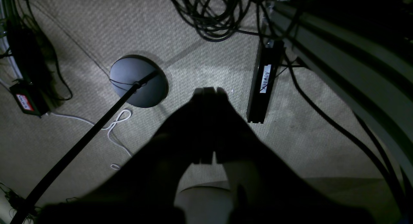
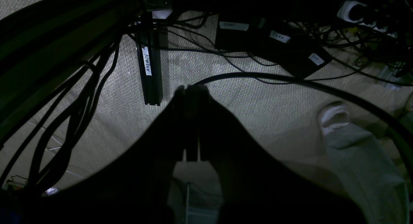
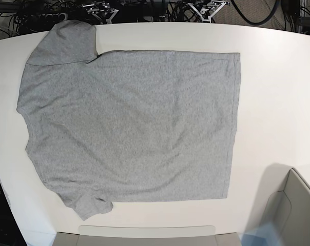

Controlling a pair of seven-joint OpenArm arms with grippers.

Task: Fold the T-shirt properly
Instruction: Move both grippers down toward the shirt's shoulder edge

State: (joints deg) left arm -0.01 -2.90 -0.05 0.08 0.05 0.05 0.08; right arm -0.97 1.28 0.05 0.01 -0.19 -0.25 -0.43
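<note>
The worktop (image 3: 278,92) is white and carries the T-shirt (image 3: 129,123), spread flat with its plain grey side up, sleeves toward one end and the straight hem toward the other. Both pincers appear at the top of the base view, just beyond the table's far edge, so the garment lies apart from both, untouched.

Handling judgement: the T-shirt is light, soft knit cloth with no stiffness. It will drape, stretch and drag on the surface — a single-point lift will let it sag and bunch. Take hold at edges where the fabric is doubled and firm: the hem corners, the shoulder seams or the sleeve cuffs. A pinch through both layers is advisable, since a shallow pinch may lift the top layer only.

The left pincer (image 1: 209,89) has its fingers pressed together with nothing between them; below it lies carpeted floor (image 1: 200,63), not cloth. The right pincer (image 2: 190,87) is likewise closed and empty, hanging over the floor beside a bundle of cables (image 2: 80,98) — both must come up over the garment before any grasp.
</note>
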